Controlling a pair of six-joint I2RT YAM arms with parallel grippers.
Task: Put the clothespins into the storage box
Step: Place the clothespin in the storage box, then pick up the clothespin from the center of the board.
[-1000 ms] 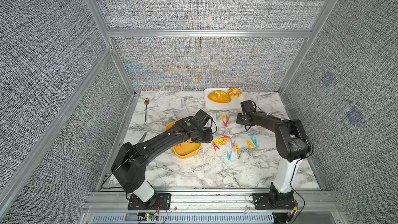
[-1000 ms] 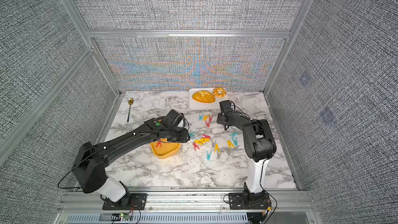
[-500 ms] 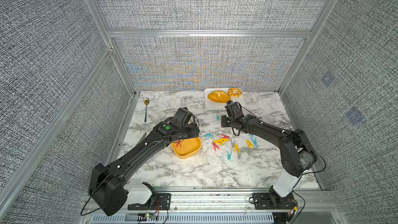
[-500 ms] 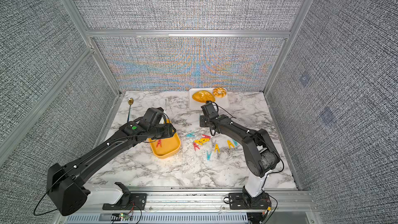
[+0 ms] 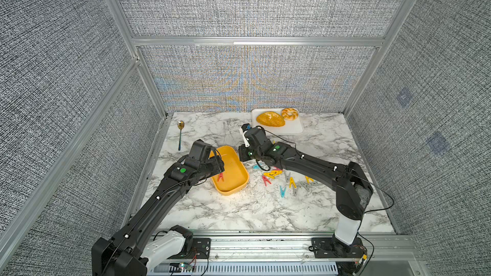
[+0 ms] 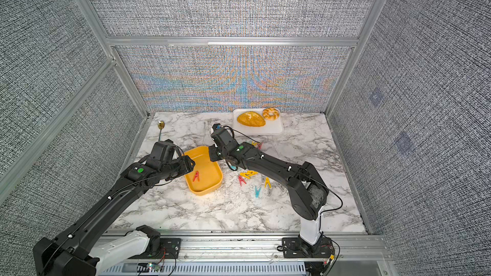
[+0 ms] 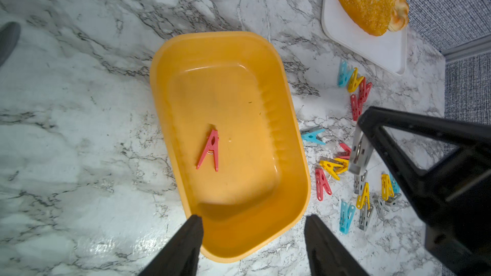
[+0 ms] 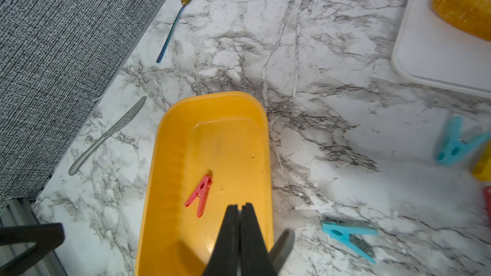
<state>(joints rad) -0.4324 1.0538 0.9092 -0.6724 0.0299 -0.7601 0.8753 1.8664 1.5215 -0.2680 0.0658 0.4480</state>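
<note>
My left gripper (image 7: pixel 253 217) hangs over the rim of the storage box (image 7: pixel 239 96). Its 2 fingers (image 7: pixel 186 242) stand partly apart with nothing between them. 1 red clothespin (image 7: pixel 210 151) lies flat on the box floor, below the fingers and touching neither.

My right gripper (image 8: pixel 240 206) is pressed shut above the opposite side of the box. In the left wrist view a grey clothespin (image 7: pixel 358 152) hangs from its tips. In its own camera I only get a grey blur beside the fingers.

The loose clothespins (image 6: pixel 249 175), in red, yellow, teal and grey, are scattered on the marble table (image 5: pixel 239 208) just right of the box, partly beneath my right forearm. A smaller bunch (image 6: pixel 256 144) lies nearer the white tray (image 5: pixel 292 128), which sits at the back edge and carries a loaf (image 5: pixel 270 119) and a ring-shaped roll (image 5: pixel 290 114). A spoon (image 5: pixel 180 134) lies at the back left, well apart from the box. A knife (image 8: pixel 111 131) lies along the left edge of the table.

In both top views each gripper's fingertips are hidden behind its own wrist, so I read the grip from the wrist cameras alone. The right arm covers part of the scatter, so I cannot count the pegs. I cannot find the knife in either top view. At the edge of the right wrist view, several pegs are blurred and cut off.
</note>
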